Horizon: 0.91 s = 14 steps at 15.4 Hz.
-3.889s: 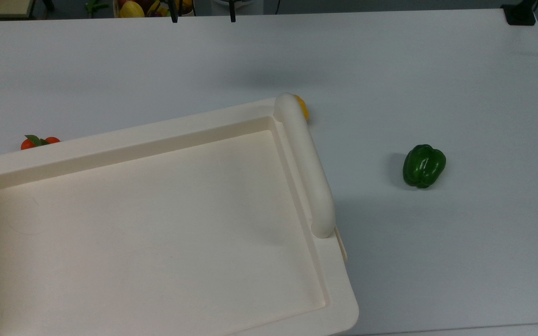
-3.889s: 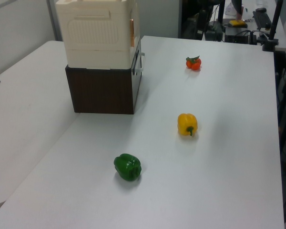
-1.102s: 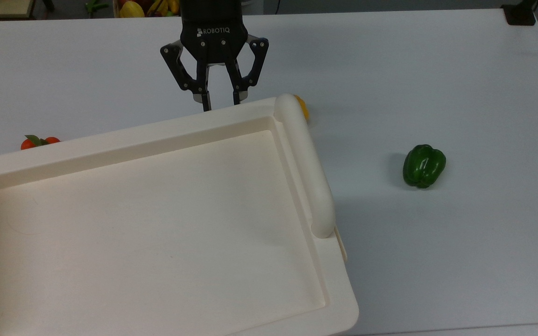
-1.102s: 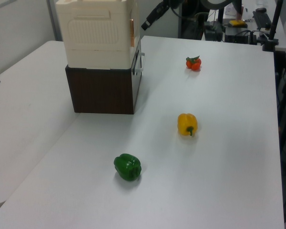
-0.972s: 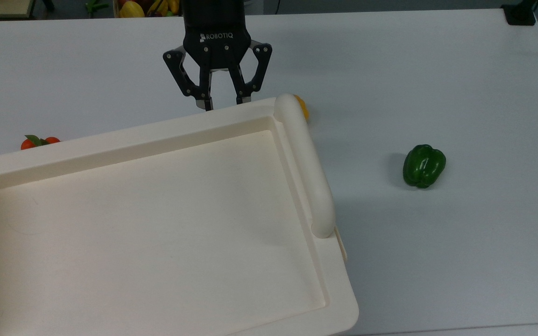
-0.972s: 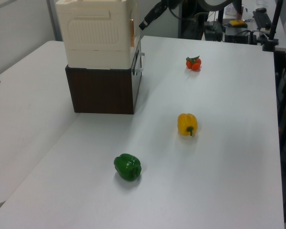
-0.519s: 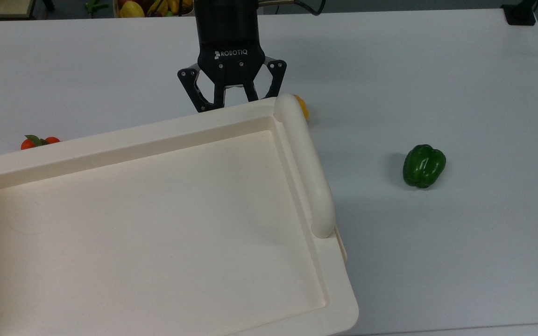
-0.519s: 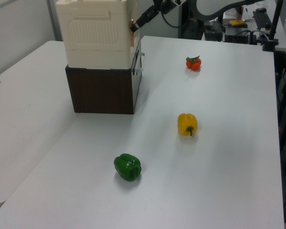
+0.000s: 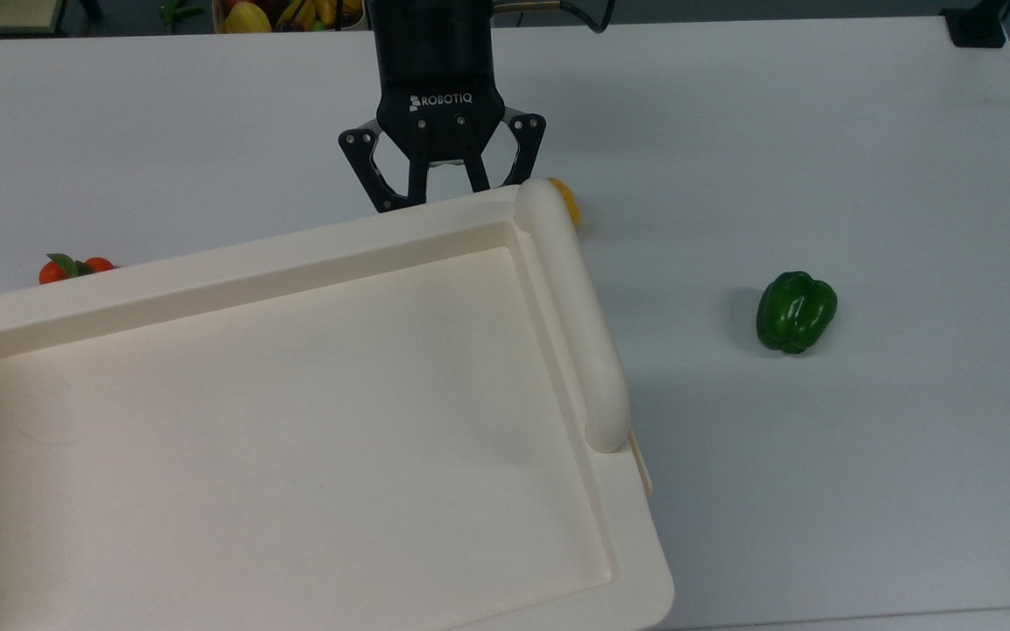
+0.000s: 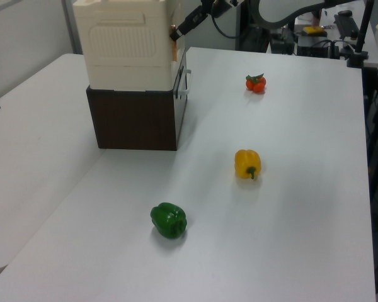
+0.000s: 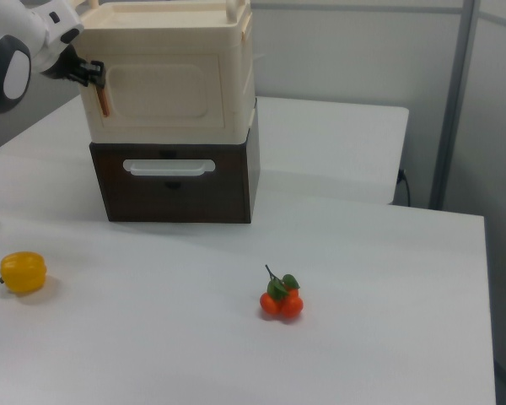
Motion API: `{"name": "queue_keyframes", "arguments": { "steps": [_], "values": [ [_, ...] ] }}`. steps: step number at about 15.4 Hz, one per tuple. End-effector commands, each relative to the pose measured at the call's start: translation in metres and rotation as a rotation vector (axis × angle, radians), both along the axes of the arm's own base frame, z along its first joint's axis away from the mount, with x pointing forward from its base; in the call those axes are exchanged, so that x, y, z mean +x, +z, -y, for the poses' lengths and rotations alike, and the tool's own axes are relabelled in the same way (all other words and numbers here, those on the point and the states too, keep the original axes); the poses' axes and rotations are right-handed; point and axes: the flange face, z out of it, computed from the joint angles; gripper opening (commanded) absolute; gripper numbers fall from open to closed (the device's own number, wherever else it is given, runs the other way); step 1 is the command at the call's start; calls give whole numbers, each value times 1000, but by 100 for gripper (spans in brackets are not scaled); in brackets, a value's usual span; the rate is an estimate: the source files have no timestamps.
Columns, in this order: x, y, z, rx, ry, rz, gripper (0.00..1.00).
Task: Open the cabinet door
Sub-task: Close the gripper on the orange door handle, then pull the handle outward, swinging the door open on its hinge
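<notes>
Right view: claw [image 11: 91, 74] beside cabinet door [image 11: 158, 87].

Matt cream cabinet top [image 9: 295, 421], probably plastic; dark wood-grain base [image 10: 135, 119]; glossy green pepper [image 9: 795, 312]; smooth matt worktop [image 9: 821, 131].

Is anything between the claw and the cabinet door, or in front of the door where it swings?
Nothing visible is in the way. In the right view, the claw is at the left edge of the cabinet door, beside its thin orange handle. The tomatoes and yellow pepper lie well clear on the table.
</notes>
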Motion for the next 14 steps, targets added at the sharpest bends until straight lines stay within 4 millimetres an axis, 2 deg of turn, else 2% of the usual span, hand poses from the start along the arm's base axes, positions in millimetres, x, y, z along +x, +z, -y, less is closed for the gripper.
{"name": "queue_keyframes", "arguments": {
  "steps": [1, 3, 5, 10, 14],
  "values": [
    [8, -3, -5, -23, 17, 46, 17],
    [8, -4, -4, -22, 14, 44, 6],
    [7, -4, -4, -24, 16, 45, 3],
    [4, -4, 2, -23, 7, 37, 0],
    [-11, 0, 8, -20, -1, 19, 0]
  ]
}}
